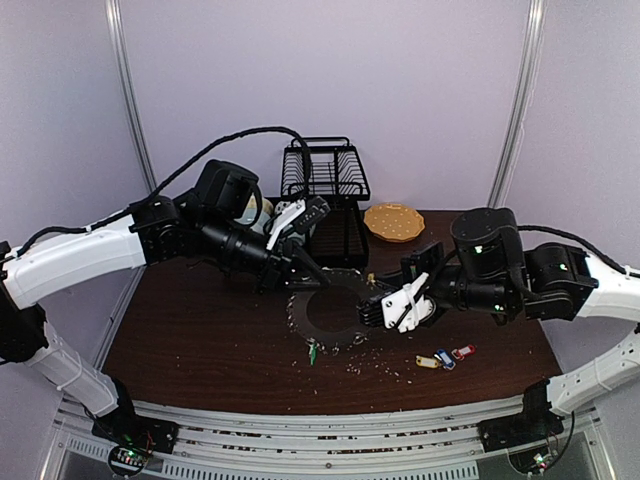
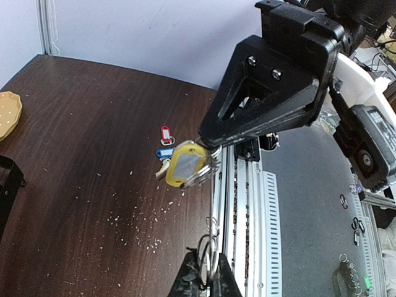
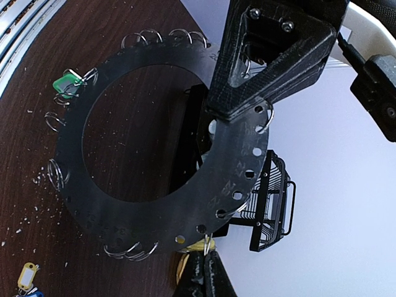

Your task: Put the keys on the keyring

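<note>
The keyring [image 1: 303,318] is a dark flat disc held high above the table, with split rings round its edge [image 3: 154,204]. My left gripper [image 1: 303,268] is shut on its far rim [image 3: 247,105]. In the left wrist view the disc shows edge-on [image 2: 212,204] between the shut left gripper [image 2: 207,276]. My right gripper [image 3: 207,272] is shut on the split ring of a yellow-tagged key [image 2: 185,164] at the disc's far-right edge [image 1: 372,308]. A green-tagged key [image 3: 67,83] hangs on the disc. Red [image 1: 463,352], blue [image 1: 445,358] and yellow [image 1: 427,362] keys lie on the table.
A black wire rack [image 1: 325,185] and an orange scalloped plate [image 1: 393,222] stand at the back. Crumbs [image 1: 375,365] are scattered over the brown table in front of the disc. A metal rail [image 2: 247,204] runs along the table's near edge.
</note>
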